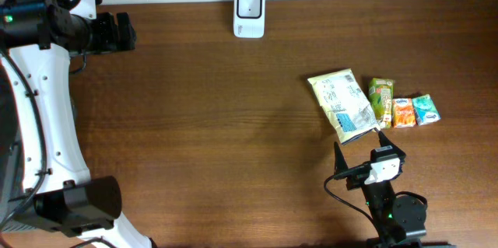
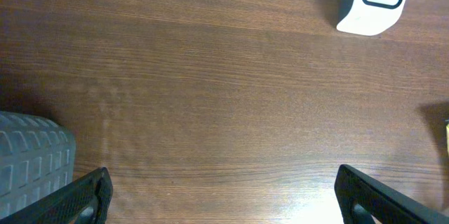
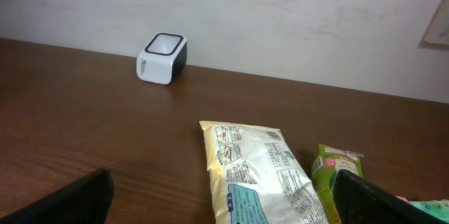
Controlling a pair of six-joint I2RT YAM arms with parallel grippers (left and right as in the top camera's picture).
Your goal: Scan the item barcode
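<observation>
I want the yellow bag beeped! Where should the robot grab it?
Come from above: the yellow pouch lies flat on the table. Probably pinch across its narrow width at the far end, where both long edges look free; nearer, the green carton crowds one side.

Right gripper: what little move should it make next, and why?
Probably ease the right gripper forward and down over the yellow pouch. The gripper is open and holds nothing, the pouch lies just ahead of it, and nothing is at the scanner yet.
</observation>
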